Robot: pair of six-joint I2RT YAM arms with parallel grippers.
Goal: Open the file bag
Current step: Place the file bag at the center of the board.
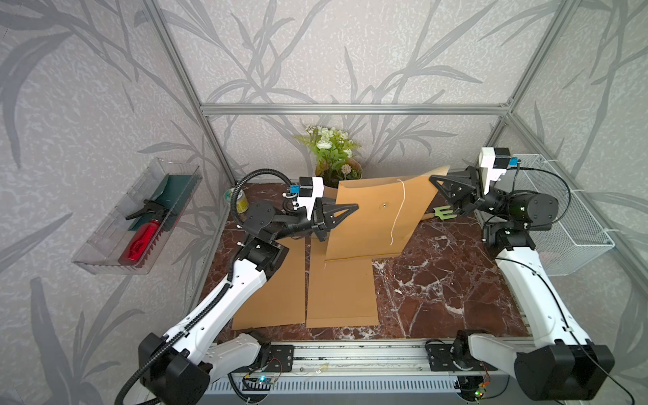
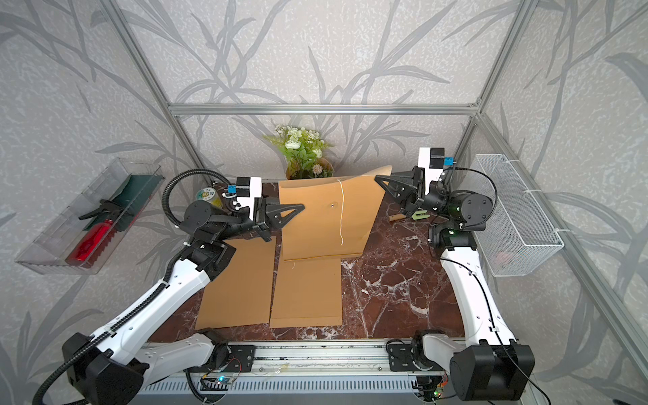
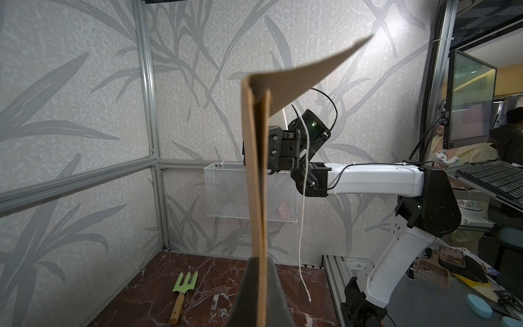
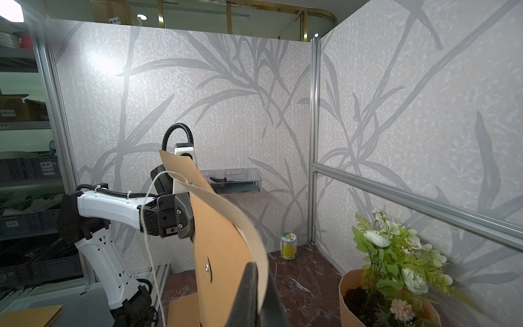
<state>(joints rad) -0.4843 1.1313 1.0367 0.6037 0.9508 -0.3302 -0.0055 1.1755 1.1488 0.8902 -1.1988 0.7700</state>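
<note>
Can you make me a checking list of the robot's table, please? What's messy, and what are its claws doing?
Surface: dark red marble tabletop, no spills seen.
Job's things: brown file bag held upright between the grippers, flap lifted, white string hanging loose.
Clutter: two more file bags lying flat; green garden fork; small jar; flower pot at the back.
Grippers: left gripper shut on the bag's edge; right gripper shut on its opposite upper corner.
Cables: black hose loops over the left arm; thin cable over the right arm; no snag seen.
Surroundings: leaf-patterned walls; clear wall tray with red spray bottle; wire basket.
</note>
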